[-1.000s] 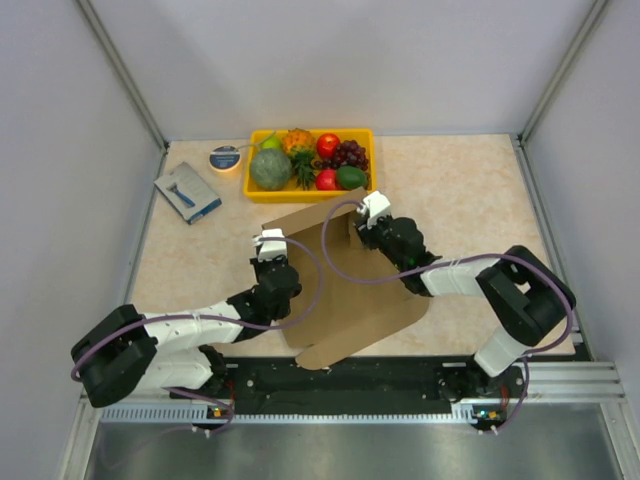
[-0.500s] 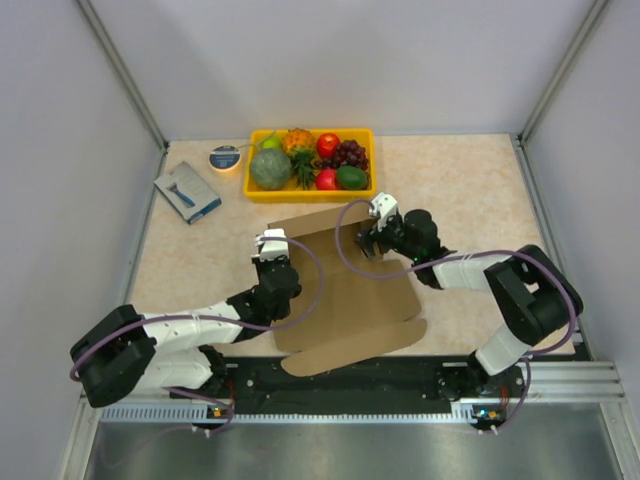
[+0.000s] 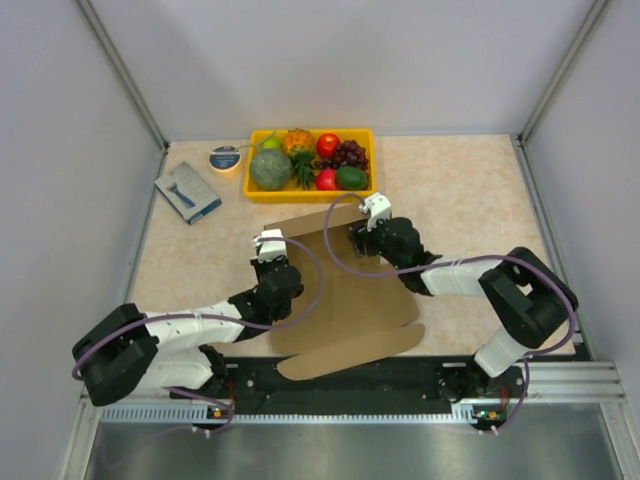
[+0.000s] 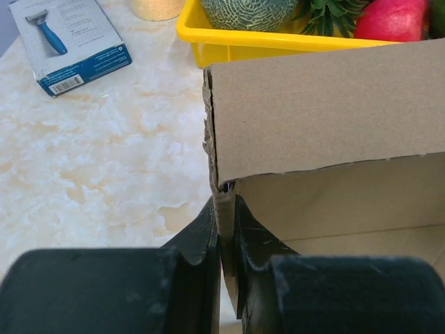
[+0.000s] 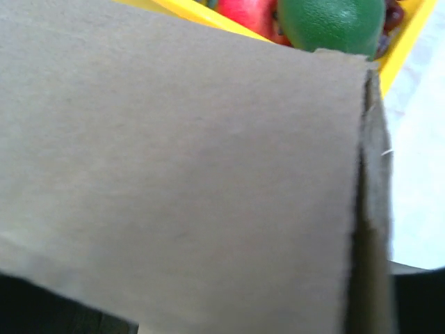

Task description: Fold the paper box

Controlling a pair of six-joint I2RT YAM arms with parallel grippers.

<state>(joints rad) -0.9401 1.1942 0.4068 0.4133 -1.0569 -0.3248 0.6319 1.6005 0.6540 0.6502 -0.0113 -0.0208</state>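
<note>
Clamps narrow with fingers (image 4: 197, 240) of the left gripper (image 4: 224, 209) on the upright left wall of the paper box (image 3: 345, 300). Cannot tell how far the right gripper (image 3: 368, 214) fingers are spread, at the raised far flap's right end. Lies mid-width on the table (image 3: 470, 190), far flap just before the yellow fruit tray (image 3: 290, 196), base reaching the near edge.

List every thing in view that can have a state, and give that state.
paper box: partly folded, far wall raised, near flap lying flat.
left gripper: shut on a side flap of the box.
right gripper: at the box's far right corner; open, how far unclear.
yellow tray: full of fruit.
blue packet: lying flat.
</note>
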